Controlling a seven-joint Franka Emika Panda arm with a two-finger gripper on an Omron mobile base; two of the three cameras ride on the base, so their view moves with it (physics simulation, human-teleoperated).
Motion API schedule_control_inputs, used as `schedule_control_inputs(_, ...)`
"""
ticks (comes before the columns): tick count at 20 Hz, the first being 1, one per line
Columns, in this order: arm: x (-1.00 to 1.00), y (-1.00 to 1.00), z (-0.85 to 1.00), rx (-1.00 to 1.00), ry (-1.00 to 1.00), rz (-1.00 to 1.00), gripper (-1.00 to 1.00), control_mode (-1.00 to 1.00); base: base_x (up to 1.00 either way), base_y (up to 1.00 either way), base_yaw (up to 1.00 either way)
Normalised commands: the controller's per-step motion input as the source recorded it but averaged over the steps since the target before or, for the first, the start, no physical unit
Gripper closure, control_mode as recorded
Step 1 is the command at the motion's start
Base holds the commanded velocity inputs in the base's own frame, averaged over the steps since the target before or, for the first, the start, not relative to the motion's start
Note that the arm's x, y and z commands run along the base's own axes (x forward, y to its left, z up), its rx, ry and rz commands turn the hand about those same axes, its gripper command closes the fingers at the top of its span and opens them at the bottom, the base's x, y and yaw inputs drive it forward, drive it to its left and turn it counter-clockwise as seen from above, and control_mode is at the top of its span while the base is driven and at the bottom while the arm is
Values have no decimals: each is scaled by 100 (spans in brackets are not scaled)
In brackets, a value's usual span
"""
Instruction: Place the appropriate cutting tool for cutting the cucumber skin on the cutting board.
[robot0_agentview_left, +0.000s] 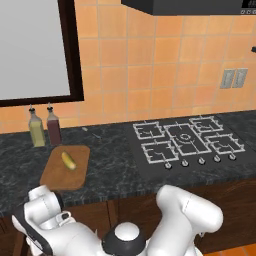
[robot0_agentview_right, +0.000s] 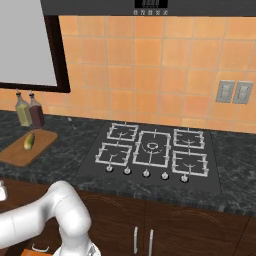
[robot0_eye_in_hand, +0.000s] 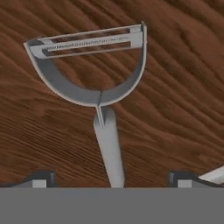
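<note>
The grey metal peeler (robot0_eye_in_hand: 94, 83) lies flat on a dark brown wood-grain surface, very close below the hand. Its wide rounded head with the blade bar points to the top of the hand view. Its thin handle runs down between the two dark fingertips (robot0_eye_in_hand: 40, 178). My gripper (robot0_eye_in_hand: 111, 180) is open, with a fingertip well clear of the handle on each side. The cutting board (robot0_agentview_left: 55, 176) (robot0_agentview_right: 15, 152) lies on the black counter to the left, and the yellow-green cucumber (robot0_agentview_left: 68, 160) (robot0_agentview_right: 29, 141) rests on it. The arm bends down low at the left, below the counter edge.
Two bottles (robot0_agentview_left: 36, 129) (robot0_agentview_left: 53, 126) stand behind the board by the tiled wall. A gas cooktop (robot0_agentview_left: 187, 140) (robot0_agentview_right: 152, 150) takes up the counter to the right. A pale sliver of another object (robot0_eye_in_hand: 214, 175) pokes in beside the right fingertip.
</note>
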Motion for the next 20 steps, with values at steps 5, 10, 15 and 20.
schedule_control_inputs(5, 17, 12, -29, 0, -1, 4, -100, -100, 0, 0, 0)
schedule_control_inputs(10, 23, 4, -38, 1, -2, 5, -100, -100, 0, 0, 0)
schedule_control_inputs(15, 3, 7, -48, 1, -4, 5, -100, -100, 0, 0, 0)
schedule_control_inputs(20, 0, 3, -49, 1, -2, 2, 100, -100, 0, 0, 0)
